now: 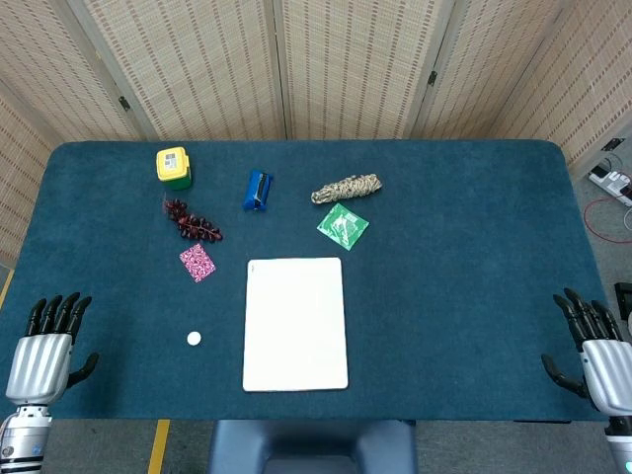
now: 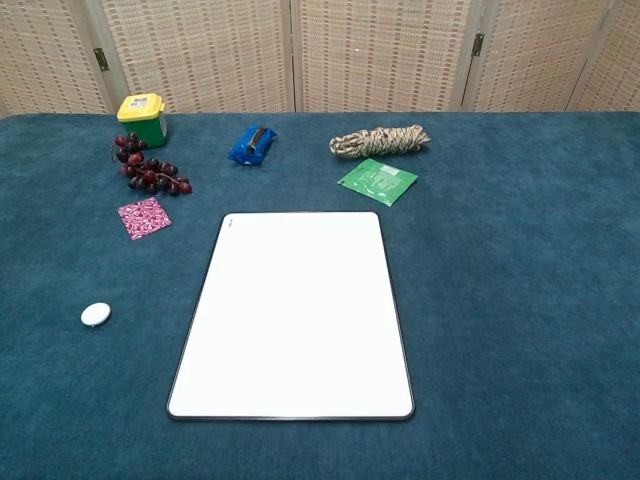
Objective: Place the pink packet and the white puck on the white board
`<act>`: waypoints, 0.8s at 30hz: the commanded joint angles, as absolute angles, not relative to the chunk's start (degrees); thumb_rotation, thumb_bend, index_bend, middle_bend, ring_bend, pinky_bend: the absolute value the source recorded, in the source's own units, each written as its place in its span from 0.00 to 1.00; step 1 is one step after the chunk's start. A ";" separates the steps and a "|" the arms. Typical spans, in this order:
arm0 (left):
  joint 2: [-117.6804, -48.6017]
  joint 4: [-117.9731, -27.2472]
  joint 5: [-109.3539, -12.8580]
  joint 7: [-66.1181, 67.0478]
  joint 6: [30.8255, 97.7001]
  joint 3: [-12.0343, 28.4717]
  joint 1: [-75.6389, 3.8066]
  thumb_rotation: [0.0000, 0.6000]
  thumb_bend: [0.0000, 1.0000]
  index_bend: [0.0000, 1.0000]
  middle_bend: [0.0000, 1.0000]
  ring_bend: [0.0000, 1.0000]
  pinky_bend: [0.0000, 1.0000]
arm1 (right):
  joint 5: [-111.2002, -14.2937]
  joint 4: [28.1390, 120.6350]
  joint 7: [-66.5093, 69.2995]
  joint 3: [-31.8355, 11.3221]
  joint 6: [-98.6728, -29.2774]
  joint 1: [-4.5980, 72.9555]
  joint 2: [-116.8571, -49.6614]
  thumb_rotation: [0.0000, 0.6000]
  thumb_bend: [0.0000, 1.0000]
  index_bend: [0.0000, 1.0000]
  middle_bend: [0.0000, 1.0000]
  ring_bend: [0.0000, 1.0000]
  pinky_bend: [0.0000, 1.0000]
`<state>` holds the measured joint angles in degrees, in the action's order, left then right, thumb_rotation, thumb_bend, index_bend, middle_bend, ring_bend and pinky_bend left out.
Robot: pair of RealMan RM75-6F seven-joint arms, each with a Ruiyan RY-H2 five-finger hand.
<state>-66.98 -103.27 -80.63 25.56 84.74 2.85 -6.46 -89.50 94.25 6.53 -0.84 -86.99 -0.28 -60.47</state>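
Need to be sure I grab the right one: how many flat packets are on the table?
2. The pink packet lies left of the white board, near the grapes. The green packet lies beyond the board's far right corner, by the rope bundle. Nothing appears hidden.

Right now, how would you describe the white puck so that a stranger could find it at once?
Start at the white board in the middle of the table. Look to the left of its lower half: the white puck lies alone on the blue cloth. It is small, round and plain white, while the pink packet farther back is flat, square and patterned.
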 commanded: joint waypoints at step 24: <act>-68.76 -101.19 -78.36 22.87 74.27 9.18 -16.80 1.00 0.33 0.16 0.10 0.10 0.00 | -89.17 94.07 8.16 -0.91 -87.80 -0.73 -60.16 1.00 0.36 0.03 0.06 0.10 0.04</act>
<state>-68.29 -101.40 -79.36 23.84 76.26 7.97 -15.03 -89.16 94.05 8.18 -0.90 -87.79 -0.73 -60.18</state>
